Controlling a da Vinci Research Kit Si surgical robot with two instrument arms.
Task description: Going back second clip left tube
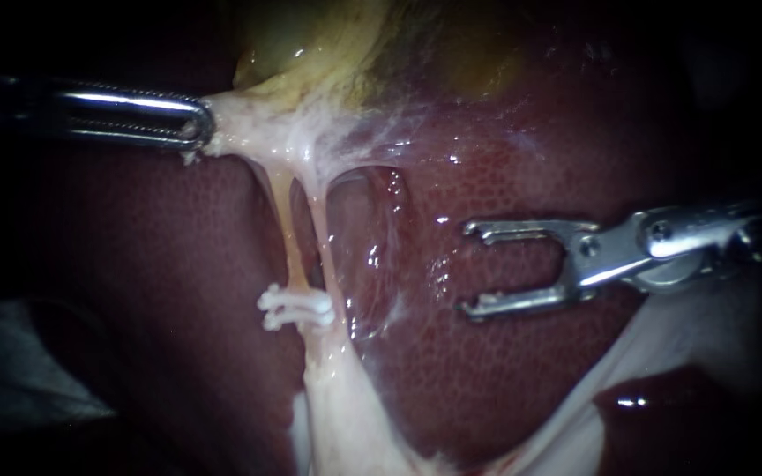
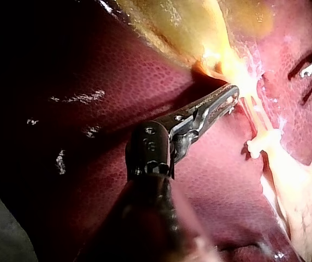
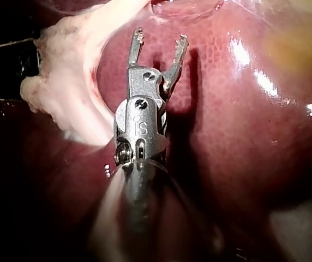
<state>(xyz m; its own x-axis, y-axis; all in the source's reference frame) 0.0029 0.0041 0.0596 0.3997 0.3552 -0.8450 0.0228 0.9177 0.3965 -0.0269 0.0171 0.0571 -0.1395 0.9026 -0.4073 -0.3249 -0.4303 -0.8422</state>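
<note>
Right instrument clear of clip

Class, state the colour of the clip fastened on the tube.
The clip is white; the endoscope view shows it best.

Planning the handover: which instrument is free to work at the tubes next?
Right. The right instrument stands open and empty over the liver, facing the tubes; the left instrument is shut on tissue below the gallbladder, stretching them.
</note>
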